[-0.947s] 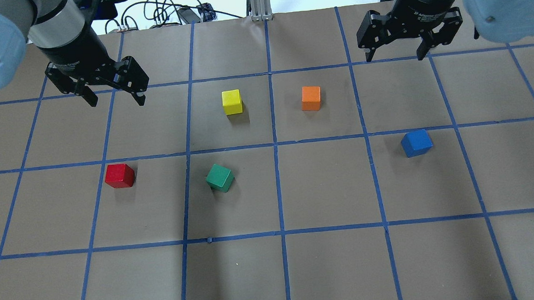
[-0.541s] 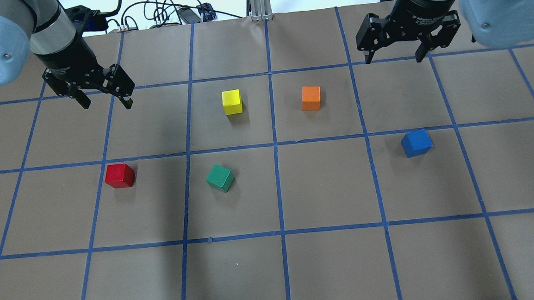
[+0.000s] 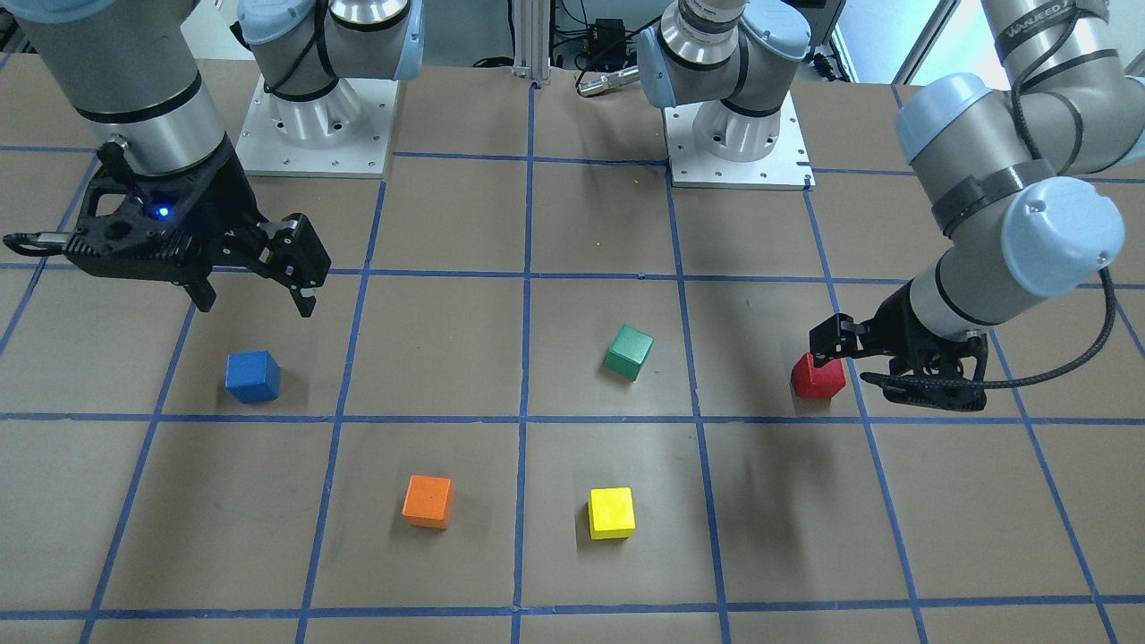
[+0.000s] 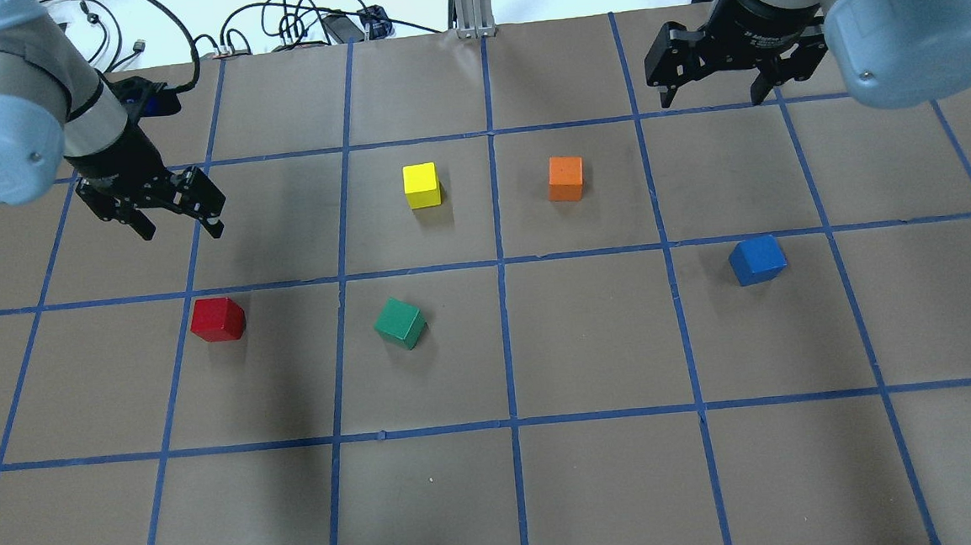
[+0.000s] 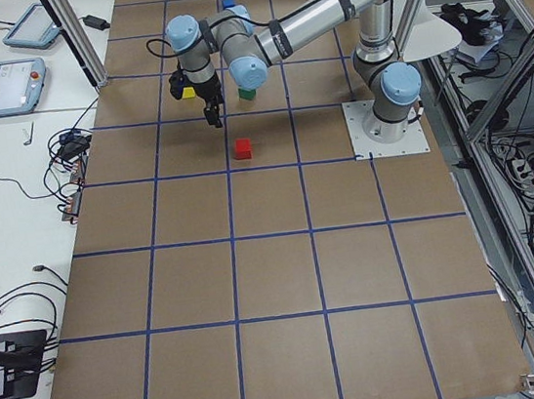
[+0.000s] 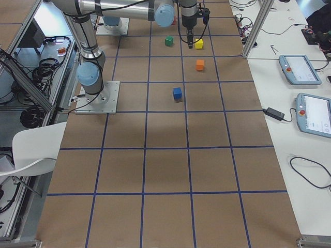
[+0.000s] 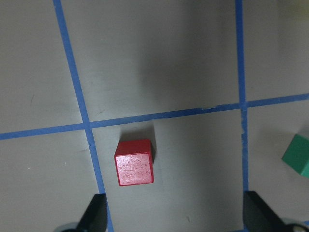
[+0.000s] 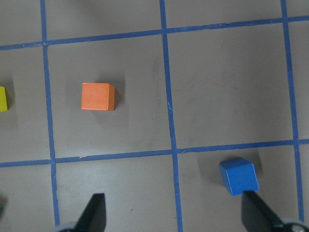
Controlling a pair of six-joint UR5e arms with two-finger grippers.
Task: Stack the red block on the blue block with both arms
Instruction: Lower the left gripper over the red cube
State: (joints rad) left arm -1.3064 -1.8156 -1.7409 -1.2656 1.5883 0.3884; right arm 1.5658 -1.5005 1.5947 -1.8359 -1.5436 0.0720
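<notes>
The red block [image 4: 217, 319] sits on the brown paper at the left, and also shows in the left wrist view [image 7: 134, 162] and the front view [image 3: 818, 377]. My left gripper [image 4: 180, 228] is open and empty, hovering just beyond the red block. Its fingertips [image 7: 94, 217] hang past the block, not over it. The blue block [image 4: 757, 260] sits at the right, and also shows in the right wrist view [image 8: 239, 176] and the front view [image 3: 252, 376]. My right gripper [image 4: 711, 94] is open and empty, high above the far right squares, well beyond the blue block.
A green cube [image 4: 400, 323] lies tilted between the two blocks. A yellow cube [image 4: 422, 185] and an orange cube [image 4: 565, 178] sit farther out. Cables [image 4: 293, 23] run along the far table edge. The arm bases [image 3: 313, 125] stand on the robot's side.
My left gripper has come down and moved toward the red block, still open. My right gripper has barely shifted. No block has moved.
</notes>
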